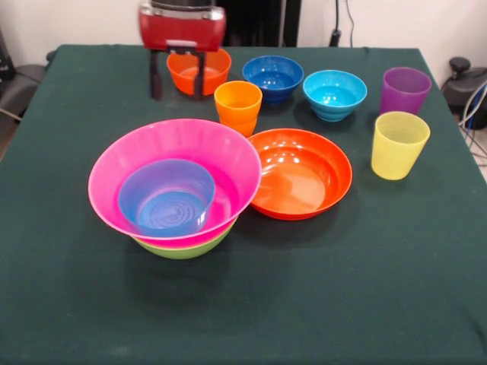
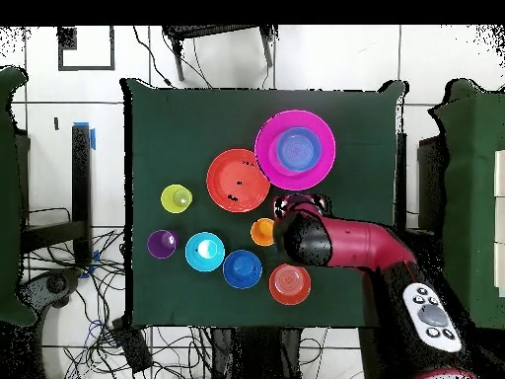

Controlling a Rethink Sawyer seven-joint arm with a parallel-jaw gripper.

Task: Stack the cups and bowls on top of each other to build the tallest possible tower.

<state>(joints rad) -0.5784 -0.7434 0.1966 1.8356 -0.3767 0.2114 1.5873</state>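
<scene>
The tower is a big pink bowl (image 1: 228, 163) (image 2: 321, 148) nested in a lime green bowl (image 1: 183, 249), with a small blue bowl (image 1: 167, 196) (image 2: 296, 149) inside the pink one. To its right lies the shallow orange bowl (image 1: 300, 173) (image 2: 237, 180). Behind stand the orange cup (image 1: 238, 106) (image 2: 261, 232), yellow cup (image 1: 399, 144) (image 2: 177, 198) and purple cup (image 1: 405, 90) (image 2: 162, 243). Along the back sit small orange (image 1: 217, 68) (image 2: 290, 284), dark blue (image 1: 273, 76) (image 2: 242, 268) and cyan (image 1: 335, 93) (image 2: 204, 251) bowls. My gripper (image 1: 177, 95) (image 2: 299, 207) hangs open and empty, raised above the table beside the tower.
The dark green cloth covers the table (image 1: 365, 289) (image 2: 168, 118). My red arm (image 2: 345, 242) reaches in over the edge nearest the small orange bowl. Cables and chairs lie on the floor around the table.
</scene>
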